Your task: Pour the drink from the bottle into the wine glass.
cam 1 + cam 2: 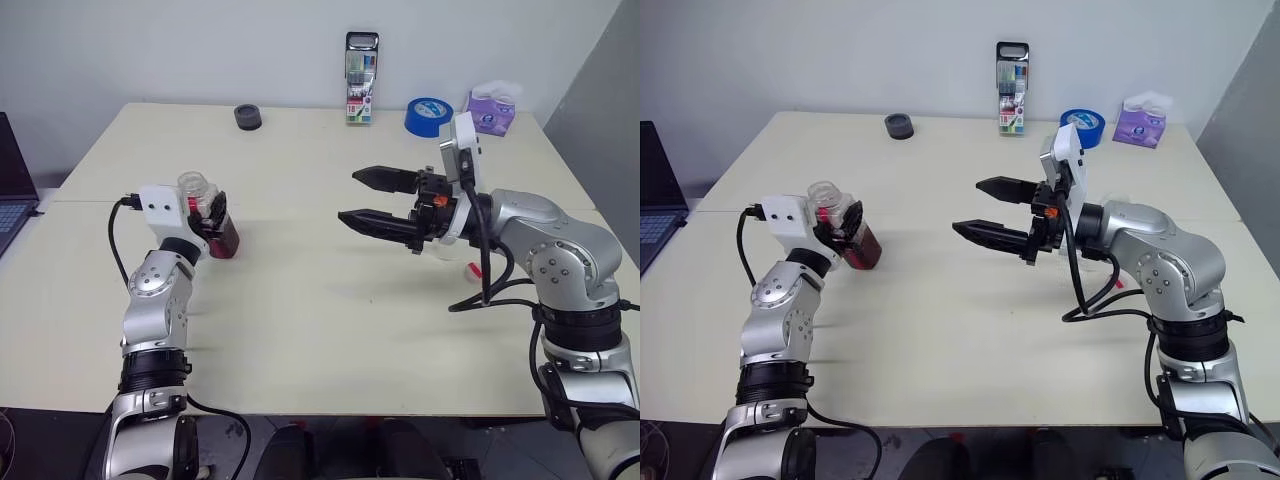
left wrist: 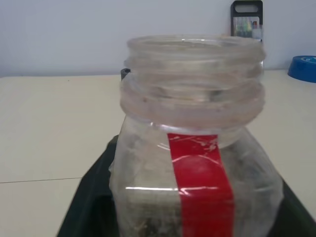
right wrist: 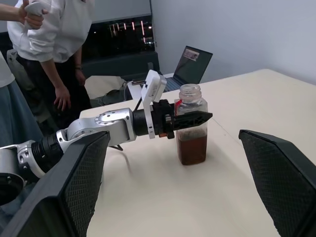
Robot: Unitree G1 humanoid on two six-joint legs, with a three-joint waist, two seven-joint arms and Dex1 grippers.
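A laptop (image 1: 12,185) is seen at the far left edge, off the counter (image 1: 300,330). On the counter's left part, the bottle (image 1: 208,222) stands upright w/ its foot on the surface, cap off, wide neck open at top. The drink (image 3: 192,148) fills roughly the lower half of the bottle; the red label strip (image 2: 200,185) runs vertically down its body. The left gripper (image 1: 213,215) is placed around the bottle at mid-body, black fingers (image 3: 193,119) lying along its sides; whether it is clamped tight or slackened can't be told.

Toward the back of the counter, a small dark round object (image 1: 249,117) lies left of centre, and a marker pack (image 1: 361,78) stands upright near the back edge at centre. Right of it sit a blue tape roll (image 1: 428,117) and a purple tissue pack (image 1: 493,108).

At centre-right, the right gripper (image 1: 372,196) is held above the counter, pointed toward the bottle but well apart from it, jaws spread wide, nothing btwn them. In the right wrist view, persons (image 3: 54,44) are seen standing beyond the counter's end.
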